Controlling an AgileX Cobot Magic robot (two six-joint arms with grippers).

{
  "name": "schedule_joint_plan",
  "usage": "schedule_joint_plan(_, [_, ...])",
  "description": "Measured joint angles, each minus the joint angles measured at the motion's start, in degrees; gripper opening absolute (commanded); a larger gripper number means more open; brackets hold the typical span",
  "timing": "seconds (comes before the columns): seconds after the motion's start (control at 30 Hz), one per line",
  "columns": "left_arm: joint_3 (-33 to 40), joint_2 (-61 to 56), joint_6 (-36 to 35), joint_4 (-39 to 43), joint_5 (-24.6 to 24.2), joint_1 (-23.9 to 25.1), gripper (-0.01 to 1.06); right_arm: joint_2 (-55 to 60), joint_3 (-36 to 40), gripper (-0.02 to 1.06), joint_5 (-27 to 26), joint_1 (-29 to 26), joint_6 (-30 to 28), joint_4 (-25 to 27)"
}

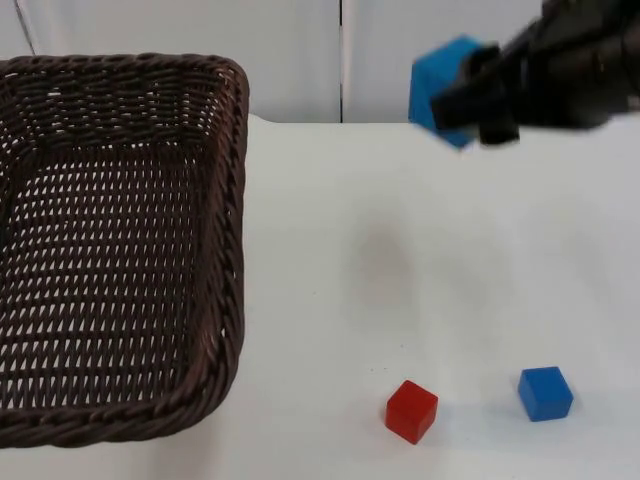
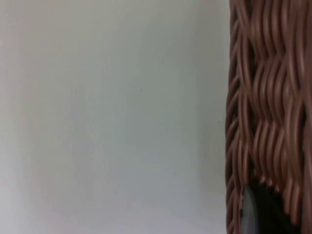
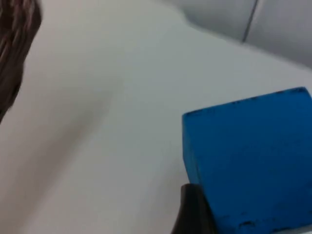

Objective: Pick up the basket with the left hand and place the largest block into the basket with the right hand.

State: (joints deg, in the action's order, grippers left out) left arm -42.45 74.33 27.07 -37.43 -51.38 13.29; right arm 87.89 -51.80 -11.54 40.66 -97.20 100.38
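The dark brown wicker basket fills the left side of the top view, held up off the table. In the left wrist view its woven wall stands right against a black fingertip of my left gripper, which is shut on the rim. My right gripper is in the air at the upper right, shut on the largest block, a bright blue cube. That cube looms close in the right wrist view, beside a black fingertip, with the basket's edge farther off.
A small red block and a small blue block lie on the white table near its front edge, to the right of the basket. The grey partition wall runs along the back.
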Motion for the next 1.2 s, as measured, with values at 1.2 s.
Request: schedule_joint_plan(1.2, [0.0,0.0,1.7,0.2,-3.2,0.0,0.0,3.3,-9.3,0.0,23.8,10.1,1.6,-10.0])
